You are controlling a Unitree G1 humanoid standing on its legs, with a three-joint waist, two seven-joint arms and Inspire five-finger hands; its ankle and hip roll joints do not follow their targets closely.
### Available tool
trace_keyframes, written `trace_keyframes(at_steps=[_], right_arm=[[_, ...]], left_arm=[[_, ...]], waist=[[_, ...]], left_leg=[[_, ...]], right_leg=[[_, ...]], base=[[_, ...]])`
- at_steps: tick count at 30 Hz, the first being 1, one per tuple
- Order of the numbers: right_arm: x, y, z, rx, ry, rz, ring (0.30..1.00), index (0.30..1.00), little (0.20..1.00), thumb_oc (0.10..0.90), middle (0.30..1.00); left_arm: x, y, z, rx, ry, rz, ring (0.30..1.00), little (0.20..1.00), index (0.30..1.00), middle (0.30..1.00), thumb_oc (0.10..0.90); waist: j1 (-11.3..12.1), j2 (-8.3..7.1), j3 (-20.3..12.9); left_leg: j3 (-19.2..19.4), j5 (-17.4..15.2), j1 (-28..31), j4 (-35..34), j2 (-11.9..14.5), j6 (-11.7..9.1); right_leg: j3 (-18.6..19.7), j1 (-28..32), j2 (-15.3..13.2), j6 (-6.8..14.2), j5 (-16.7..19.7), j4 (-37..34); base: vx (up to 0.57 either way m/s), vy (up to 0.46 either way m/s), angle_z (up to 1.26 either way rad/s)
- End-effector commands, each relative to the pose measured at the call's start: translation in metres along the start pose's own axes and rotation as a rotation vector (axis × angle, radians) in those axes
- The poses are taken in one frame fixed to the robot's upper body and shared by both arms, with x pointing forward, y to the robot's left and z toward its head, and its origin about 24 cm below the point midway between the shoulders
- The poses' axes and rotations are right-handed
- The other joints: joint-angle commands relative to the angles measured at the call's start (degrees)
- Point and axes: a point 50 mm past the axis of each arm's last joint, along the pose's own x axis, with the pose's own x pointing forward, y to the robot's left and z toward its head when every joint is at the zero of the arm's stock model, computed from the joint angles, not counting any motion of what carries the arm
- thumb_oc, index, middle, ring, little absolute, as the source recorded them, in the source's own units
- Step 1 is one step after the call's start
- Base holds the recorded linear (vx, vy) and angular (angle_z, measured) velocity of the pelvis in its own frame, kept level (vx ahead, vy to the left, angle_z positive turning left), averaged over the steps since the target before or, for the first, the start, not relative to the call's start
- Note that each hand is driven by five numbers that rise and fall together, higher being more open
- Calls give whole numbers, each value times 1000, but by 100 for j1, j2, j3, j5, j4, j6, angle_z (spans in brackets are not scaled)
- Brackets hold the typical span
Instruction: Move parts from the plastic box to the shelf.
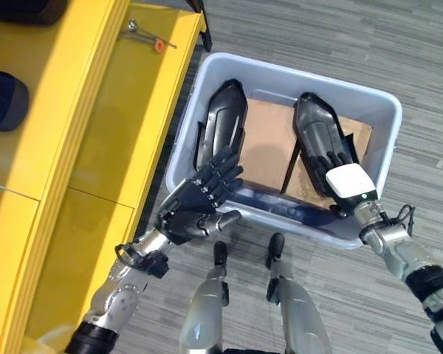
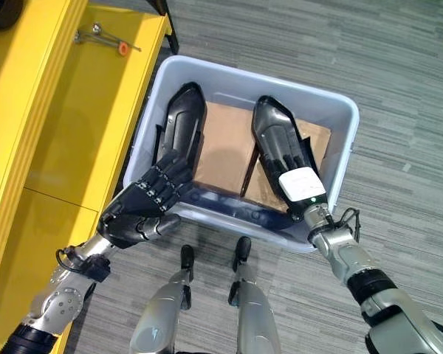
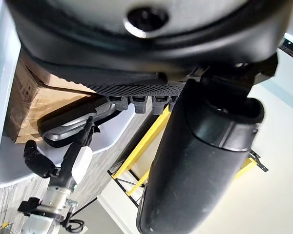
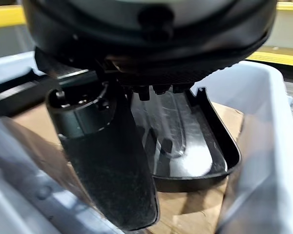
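A pale blue-grey rectangular plastic box sits on the grey striped carpet floor, with a bright yellow metal shelf just beside it. Two glossy black moulded plastic parts lie inside the box on brown cardboard boxes that stand in it. One black part lies along the box wall nearest the shelf; the other black part lies along the far side of the box, away from the shelf, with the cardboard showing between them.

The left robot hand hangs over the near rim of the box, at the corner closest to the shelf. Its fingers are stretched out fairly straight, their tips reaching to the near end of the part by the shelf, and it grips nothing. The right robot hand, with its white back cover, reaches into the box over the near end of the other part. Its fingers lie along that part, and they seem to rest on the surface rather than curl round it, though the close wrist view leaves that unclear.

Up on the yellow shelf, beyond the box, lies a small silver metal tool with an orange tip.
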Motion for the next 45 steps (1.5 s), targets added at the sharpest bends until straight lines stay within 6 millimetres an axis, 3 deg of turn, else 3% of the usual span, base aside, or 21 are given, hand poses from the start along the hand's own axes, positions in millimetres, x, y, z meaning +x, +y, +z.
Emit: trace_keyframes(at_steps=[1, 7, 11, 22, 30, 34, 39, 45], right_arm=[[17, -43, -20, -113, 72, -228, 1000, 1000, 1000, 900, 1000], [19, -46, -41, -102, 201, -258, 1000, 1000, 1000, 900, 1000], [8, -25, -55, -99, 298, -164, 1000, 1000, 1000, 900, 1000], [0, -1, -61, -81, 292, -4, 1000, 1000, 1000, 900, 1000], [8, -21, -60, -218, 271, -178, 1000, 1000, 1000, 900, 1000], [6, -25, -56, -388, 212, -262, 1000, 1000, 1000, 900, 1000], [2, -32, -57, -433, 204, -373, 1000, 1000, 1000, 900, 1000], [-1, -33, -55, -460, 139, -387, 1000, 1000, 1000, 900, 1000]], left_arm=[[16, -23, 21, 15, -152, -173, 1000, 1000, 1000, 1000, 900], [19, -25, 23, 8, -153, -196, 1000, 1000, 1000, 1000, 900], [18, -27, 23, 17, -136, -207, 1000, 1000, 1000, 1000, 900], [21, -28, 25, 21, -119, -223, 1000, 1000, 1000, 1000, 900], [23, -27, 24, 26, -105, -205, 1000, 1000, 1000, 1000, 900], [22, -27, 22, 20, -117, -201, 1000, 1000, 1000, 1000, 900], [21, -29, 22, 7, -136, -210, 1000, 1000, 1000, 1000, 900], [18, -30, 24, -8, -144, -213, 1000, 1000, 1000, 1000, 900]], waist=[[-25, 236, -171], [-3, 317, -171], [18, 349, -171], [67, 393, -171], [80, 447, -171], [41, 506, -171], [-5, 579, -171], [-55, 615, -171]], left_leg=[[45, -47, -365, 104, -91, 114], [34, -42, -541, 106, -145, 125], [33, -27, -604, 87, -147, 120], [66, -8, -728, 96, -148, 137], [88, 10, -1004, 189, -172, 145], [128, 34, -1124, 146, -206, 140], [194, 44, -1106, 73, -229, 143], [248, 14, -1093, 111, -223, 140]], right_leg=[[85, -94, -15, 386, -1590, 1451], [64, -318, -40, 384, -1590, 1535], [39, -398, -51, 377, -1579, 1550], [-28, -568, -103, 381, -1563, 1627], [-64, -883, -143, 380, -1571, 1793], [-63, -1034, -164, 399, -1552, 1786], [-19, -1075, -216, 413, -1534, 1748], [14, -1104, -280, 428, -1551, 1793]], base=[[0, 0, 0], [-24, -3, 0], [0, 0, 0], [-2, -5, 1], [-13, -13, 2], [-31, 38, -2], [-17, 48, -2], [4, 20, 0]])
